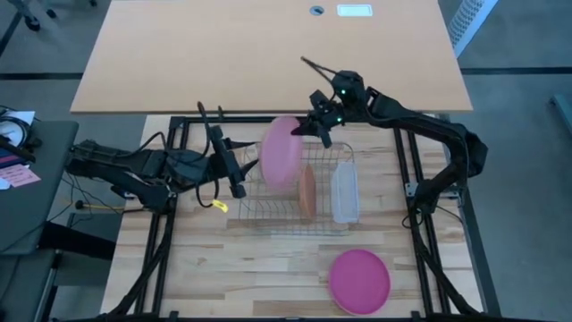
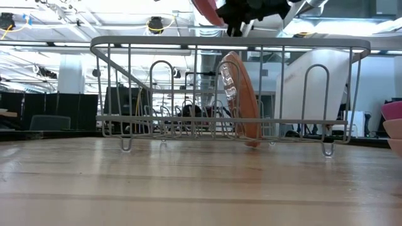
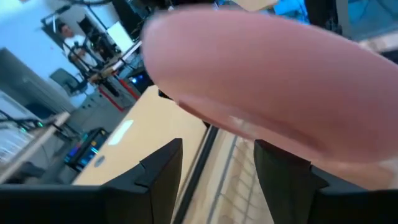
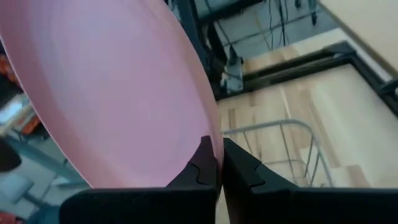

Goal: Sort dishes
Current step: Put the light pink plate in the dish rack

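Observation:
My right gripper (image 1: 310,131) is shut on a pale pink plate (image 1: 281,152), which stands on edge above the left part of the wire rack (image 1: 268,215). My left gripper (image 1: 236,182) hovers open just left of the rack, its fingers (image 3: 158,171) short of the plate (image 3: 267,81) and not touching it. A salmon-orange plate (image 2: 242,100) stands upright in the rack's slots. A magenta plate (image 1: 359,280) lies on top of a stack of other dishes near the front right. My right gripper pinches the pale pink plate's rim (image 4: 208,134) between its two fingers, at the plate's far right edge. The fingers come from the table's far right side, slanting slightly down. The plate stands tilted on edge, lifted clear above the rack's top wire.
A translucent rectangular tub (image 1: 344,192) sits in the rack's right part, beside the salmon plate. A tan table top (image 1: 268,54) lies beyond the far edge. A dark metal frame (image 1: 407,170) borders the wooden table (image 1: 268,277).

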